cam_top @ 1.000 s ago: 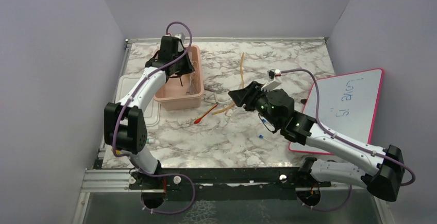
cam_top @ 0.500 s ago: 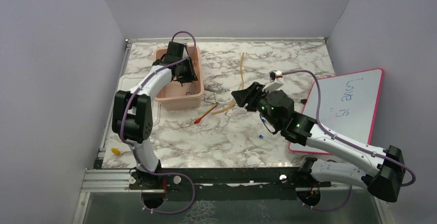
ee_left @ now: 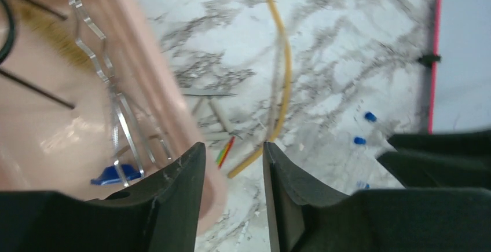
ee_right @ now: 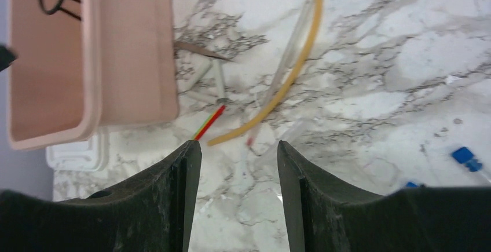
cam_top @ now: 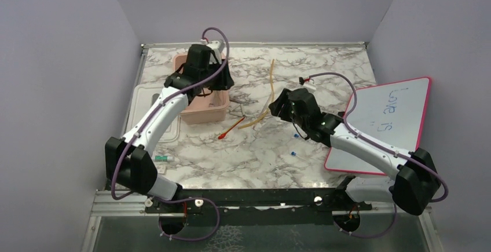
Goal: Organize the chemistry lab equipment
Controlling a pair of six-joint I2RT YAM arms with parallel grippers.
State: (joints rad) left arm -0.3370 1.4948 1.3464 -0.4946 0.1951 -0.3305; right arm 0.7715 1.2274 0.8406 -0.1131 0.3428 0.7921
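Note:
My left gripper point(ee_left: 230, 148) is open and empty, above the right rim of the pink tub point(cam_top: 204, 108). In the tub lie metal tongs point(ee_left: 110, 84), a black wire ring point(ee_left: 4, 29) with its stem, a brush and a blue piece point(ee_left: 110, 174). The long tan rubber tube point(cam_top: 270, 92) runs across the marble, also in the left wrist view point(ee_left: 282, 55) and the right wrist view point(ee_right: 295, 66). A red-tipped stick point(cam_top: 230, 129) lies right of the tub, also in the right wrist view point(ee_right: 209, 121). My right gripper point(ee_right: 238, 148) is open and empty, above the tube's near end. Tiny blue pieces point(cam_top: 294, 153) lie by the right arm.
The pink-framed whiteboard point(cam_top: 394, 119) lies at the right. A white lid point(cam_top: 145, 110) lies left of the tub. A small green-tipped item point(cam_top: 162, 158) lies near the left table edge. Clear thin tubes point(ee_right: 219, 78) lie by the tub's corner.
My left arm has swung from inside the tub toward its right rim. My right gripper has drawn back and turned down over the tube's end. A small item now shows near the left arm.

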